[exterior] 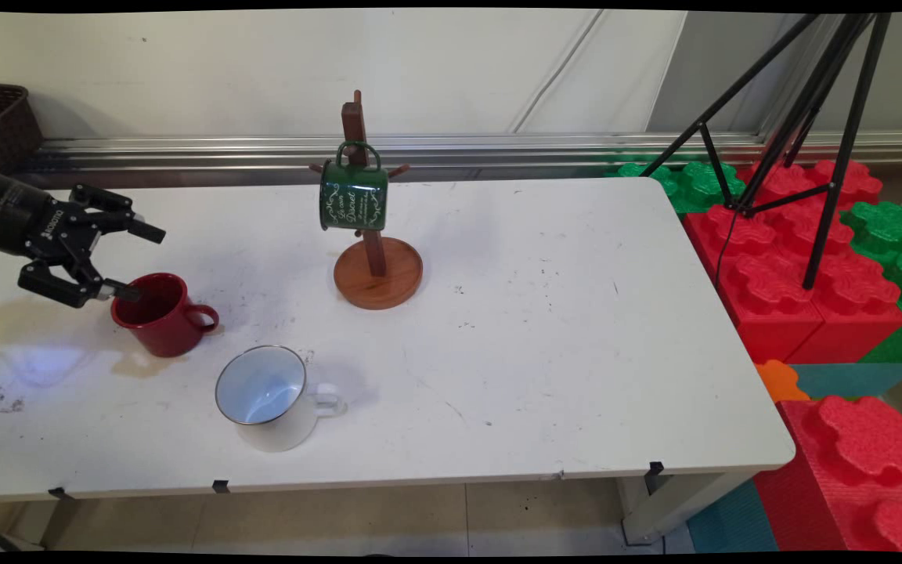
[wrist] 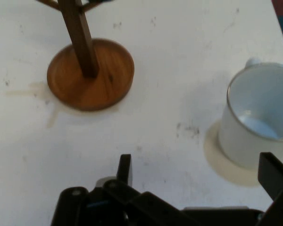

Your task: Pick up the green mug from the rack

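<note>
Main view: gripper [exterior: 138, 262] hangs low at table's [exterior: 545, 329] left, jaws spread wide, lower fingertip above red mug's [exterior: 163, 315] rim. White enamel mug [exterior: 269, 397] stands just beside it; green mug [exterior: 353, 196] hangs by handle on wooden mug tree [exterior: 377, 270].

Hand view: fingers [wrist: 125, 169] apart w/ nothing between; mug tree base and white mug ahead.

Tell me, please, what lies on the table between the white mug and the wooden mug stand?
Nothing but bare, scuffed table separates the white mug from the wooden mug stand, as both the main and hand views show.
</note>
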Controlling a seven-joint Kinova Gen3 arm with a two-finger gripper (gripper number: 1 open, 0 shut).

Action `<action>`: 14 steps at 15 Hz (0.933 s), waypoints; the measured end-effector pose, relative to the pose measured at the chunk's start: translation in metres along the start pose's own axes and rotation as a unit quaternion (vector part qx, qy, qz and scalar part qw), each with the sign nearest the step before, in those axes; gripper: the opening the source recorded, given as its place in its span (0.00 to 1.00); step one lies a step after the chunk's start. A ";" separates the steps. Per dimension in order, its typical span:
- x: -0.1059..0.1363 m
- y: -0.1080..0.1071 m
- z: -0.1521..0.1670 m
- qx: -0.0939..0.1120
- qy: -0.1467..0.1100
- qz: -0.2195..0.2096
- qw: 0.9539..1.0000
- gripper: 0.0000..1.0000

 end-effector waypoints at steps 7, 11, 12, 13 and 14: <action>-0.003 -0.001 0.007 -0.001 0.078 -0.037 0.996 1.00; -0.001 -0.004 0.012 -0.001 0.108 -0.049 0.993 1.00; -0.001 -0.004 0.014 -0.001 0.115 -0.053 0.992 1.00; 0.000 -0.005 0.015 -0.001 0.121 -0.055 0.991 1.00; 0.001 -0.005 0.016 -0.001 0.125 -0.057 0.991 1.00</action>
